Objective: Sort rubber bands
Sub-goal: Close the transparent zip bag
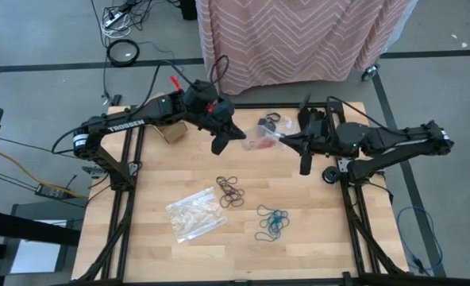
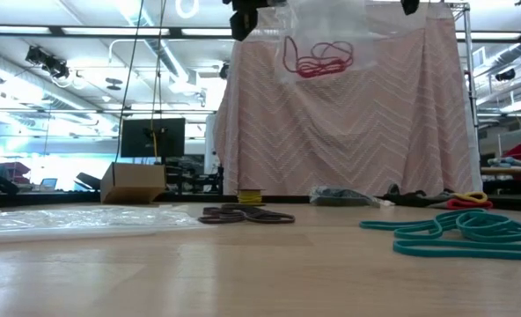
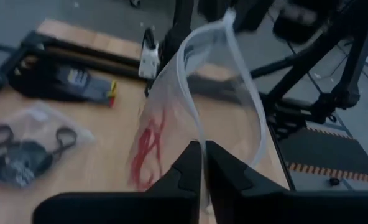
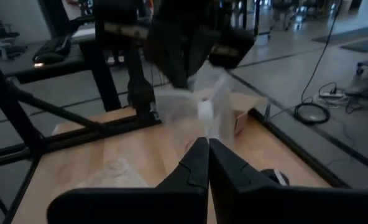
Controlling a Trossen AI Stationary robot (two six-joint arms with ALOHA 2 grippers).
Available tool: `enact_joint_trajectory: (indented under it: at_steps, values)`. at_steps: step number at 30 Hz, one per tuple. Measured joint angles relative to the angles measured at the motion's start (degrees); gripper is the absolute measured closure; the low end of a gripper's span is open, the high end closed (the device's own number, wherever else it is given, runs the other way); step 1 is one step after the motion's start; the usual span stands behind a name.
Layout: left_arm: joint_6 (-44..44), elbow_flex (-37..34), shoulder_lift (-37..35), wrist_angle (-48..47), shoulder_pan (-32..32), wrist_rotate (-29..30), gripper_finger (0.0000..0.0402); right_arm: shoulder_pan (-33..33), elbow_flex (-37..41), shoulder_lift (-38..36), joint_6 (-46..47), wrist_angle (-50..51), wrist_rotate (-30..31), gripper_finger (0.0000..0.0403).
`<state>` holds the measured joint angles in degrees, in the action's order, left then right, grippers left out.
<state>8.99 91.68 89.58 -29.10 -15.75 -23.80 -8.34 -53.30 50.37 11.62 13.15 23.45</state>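
High view: both grippers, left gripper [image 1: 236, 135] and right gripper [image 1: 287, 141], pinch the clear bag [image 1: 260, 137] of red rubber bands [image 1: 256, 145] at upper centre, probably stretching its mouth. Low view: the bag hangs top centre. Wrist views: both pincers closed on plastic.

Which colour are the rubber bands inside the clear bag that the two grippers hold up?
Red. The rubber bands in the lifted clear bag show best in the low view.
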Motion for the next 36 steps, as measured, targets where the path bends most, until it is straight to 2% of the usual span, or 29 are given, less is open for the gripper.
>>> enact_joint_trajectory:
  at_steps: [8,15,18,21,23,31,36]
  values:
    - [0.0,0.0,0.0,4.1,0.0,0.2,0.0325,0.0,0.0,0.7,0.3,-0.2,-0.7,0.0403]
    - [0.0,0.0,0.0,3.9,0.0,0.1,0.0313,0.0,0.0,0.6,0.2,-0.7,-0.7,0.0403]
    - [0.0,0.0,0.0,3.9,0.0,-0.3,0.0327,0.0,0.0,0.7,-0.5,-0.7,-0.8,0.0403]
    - [0.0,0.0,0.0,3.9,0.0,-0.3,0.0374,0.0,0.0,0.7,-1.6,-0.5,-1.1,0.0401]
    - [0.0,0.0,0.0,3.9,0.0,-0.4,0.0392,0.3,0.0,0.7,-1.6,-0.5,-1.2,0.0396]
    - [0.2,0.0,0.0,3.9,0.0,-1.9,0.0398,2.0,0.0,0.7,-2.4,-1.3,-1.1,0.0366]
    - [0.4,0.0,0.0,3.9,0.0,-2.9,0.0399,2.3,0.0,0.7,-2.7,-3.6,-1.1,0.0398]
